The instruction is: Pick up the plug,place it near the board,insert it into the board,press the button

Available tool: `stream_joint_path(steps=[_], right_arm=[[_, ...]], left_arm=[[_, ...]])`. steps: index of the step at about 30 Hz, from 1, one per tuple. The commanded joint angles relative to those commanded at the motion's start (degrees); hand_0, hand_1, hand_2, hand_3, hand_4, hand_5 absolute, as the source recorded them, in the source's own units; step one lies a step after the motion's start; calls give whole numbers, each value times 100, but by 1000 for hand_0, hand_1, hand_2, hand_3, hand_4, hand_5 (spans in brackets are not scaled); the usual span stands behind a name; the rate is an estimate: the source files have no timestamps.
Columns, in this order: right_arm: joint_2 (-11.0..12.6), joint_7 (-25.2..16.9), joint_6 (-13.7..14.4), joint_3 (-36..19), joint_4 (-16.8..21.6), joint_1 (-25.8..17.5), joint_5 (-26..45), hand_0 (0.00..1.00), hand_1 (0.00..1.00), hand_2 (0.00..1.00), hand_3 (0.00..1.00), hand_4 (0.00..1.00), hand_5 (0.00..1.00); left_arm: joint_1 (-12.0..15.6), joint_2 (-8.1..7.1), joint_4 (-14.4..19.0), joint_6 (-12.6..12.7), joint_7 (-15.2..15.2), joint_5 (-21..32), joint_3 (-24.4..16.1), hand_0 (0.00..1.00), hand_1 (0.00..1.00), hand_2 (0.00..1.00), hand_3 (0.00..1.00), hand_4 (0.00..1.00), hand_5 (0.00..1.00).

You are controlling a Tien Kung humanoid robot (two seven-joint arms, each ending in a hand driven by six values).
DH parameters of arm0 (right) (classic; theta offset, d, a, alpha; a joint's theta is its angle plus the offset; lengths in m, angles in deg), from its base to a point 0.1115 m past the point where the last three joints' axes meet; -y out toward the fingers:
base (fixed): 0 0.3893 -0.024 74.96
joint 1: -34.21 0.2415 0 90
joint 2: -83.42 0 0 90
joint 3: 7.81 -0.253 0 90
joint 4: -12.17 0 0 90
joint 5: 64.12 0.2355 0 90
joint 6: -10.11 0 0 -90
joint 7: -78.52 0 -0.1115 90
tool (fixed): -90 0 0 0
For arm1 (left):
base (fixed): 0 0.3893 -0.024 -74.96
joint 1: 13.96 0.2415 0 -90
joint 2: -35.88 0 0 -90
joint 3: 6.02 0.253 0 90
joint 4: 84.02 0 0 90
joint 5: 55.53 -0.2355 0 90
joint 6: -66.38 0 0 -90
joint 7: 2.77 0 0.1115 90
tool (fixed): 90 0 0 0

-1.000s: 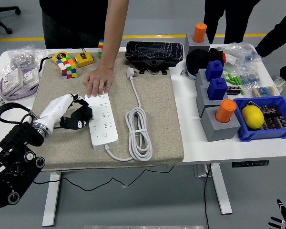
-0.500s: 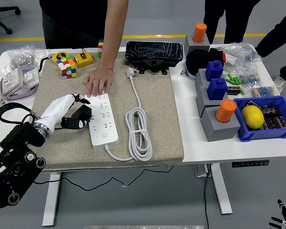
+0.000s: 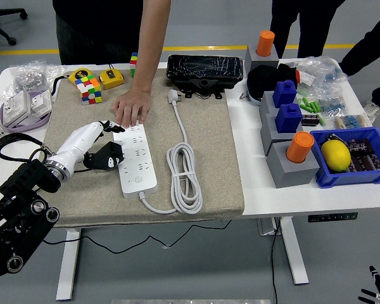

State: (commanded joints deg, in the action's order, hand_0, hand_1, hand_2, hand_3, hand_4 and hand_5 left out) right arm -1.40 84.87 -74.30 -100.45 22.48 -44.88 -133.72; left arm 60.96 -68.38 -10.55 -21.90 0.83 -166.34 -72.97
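The white plug (image 3: pixel 173 96) lies on the beige mat (image 3: pixel 209 158) at the far side. Its cable runs down to a coil (image 3: pixel 185 174) beside the white power strip (image 3: pixel 137 158). The strip's button (image 3: pixel 138 179) is near its front end. My left hand (image 3: pixel 106 152), white-shelled with black fingers, hovers at the strip's left edge, fingers bent around a black power adapter. A person's hand (image 3: pixel 132 107) presses flat on the strip's far end. My right hand (image 3: pixel 375 290) barely shows at the bottom right corner, below the table.
Colourful cubes (image 3: pixel 88 88) and a yellow tape measure (image 3: pixel 111 78) sit at the mat's far left. A black case (image 3: pixel 204 68) lies behind the plug. Grey blocks with blue and orange pegs (image 3: pixel 291 145) and a blue bin (image 3: pixel 348 155) stand right.
My left hand has shifted slightly toward the far side along the strip's left edge, and its fingers have moved a little. The person's hand and the plug have stayed put.
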Motion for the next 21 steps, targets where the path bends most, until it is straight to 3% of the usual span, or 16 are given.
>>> stream_joint_path(steps=[4, 5, 7, 10, 11, 12, 13, 16, 17, 21], right_arm=[[2, -6, -1, 4, 0, 8, 7, 747, 633, 617, 643, 998, 998], [2, -6, -1, 5, 0, 9, 9, 745, 633, 617, 643, 998, 998], [2, -8, -3, 8, 0, 13, 13, 745, 633, 617, 643, 998, 998], [6, -6, -6, 7, 0, 22, 11, 745, 633, 617, 643, 998, 998], [6, -7, -6, 6, 0, 23, 12, 747, 632, 615, 643, 998, 998], [6, -7, -6, 6, 0, 24, 12, 747, 632, 615, 643, 998, 998], [6, -7, -8, 8, 0, 24, 14, 747, 632, 615, 643, 998, 998], [2, -7, -10, 0, 0, 15, 15, 747, 632, 615, 643, 998, 998], [0, -7, -13, 0, 0, 9, 17, 749, 632, 614, 642, 998, 998], [-4, -9, -20, -9, 0, -9, 14, 749, 632, 614, 642, 998, 998]], left_arm=[[29, 33, 1, 5, -135, 602, -80, 807, 884, 832, 828, 998, 323], [35, 39, 0, 21, -155, 726, -90, 989, 994, 957, 934, 998, 998], [85, 86, 35, 121, -255, 1067, -163, 989, 994, 957, 934, 998, 998], [267, 258, 187, 558, -575, 1804, -333, 989, 994, 957, 934, 998, 998], [308, 296, 231, 707, -658, 2027, -358, 998, 998, 983, 975, 998, 998], [320, 307, 244, 774, -683, 2191, -365, 998, 998, 983, 975, 998, 998], [428, 417, 375, 930, -694, 2414, -475, 998, 998, 983, 975, 998, 998], [716, 649, 820, 1639, -530, 3063, -676, 998, 998, 983, 975, 998, 998], [822, 722, 985, 1863, -360, 2967, -752, 998, 962, 930, 932, 998, 998], [1194, 792, 1637, 2670, 478, 2268, -886, 998, 962, 930, 932, 998, 998]])
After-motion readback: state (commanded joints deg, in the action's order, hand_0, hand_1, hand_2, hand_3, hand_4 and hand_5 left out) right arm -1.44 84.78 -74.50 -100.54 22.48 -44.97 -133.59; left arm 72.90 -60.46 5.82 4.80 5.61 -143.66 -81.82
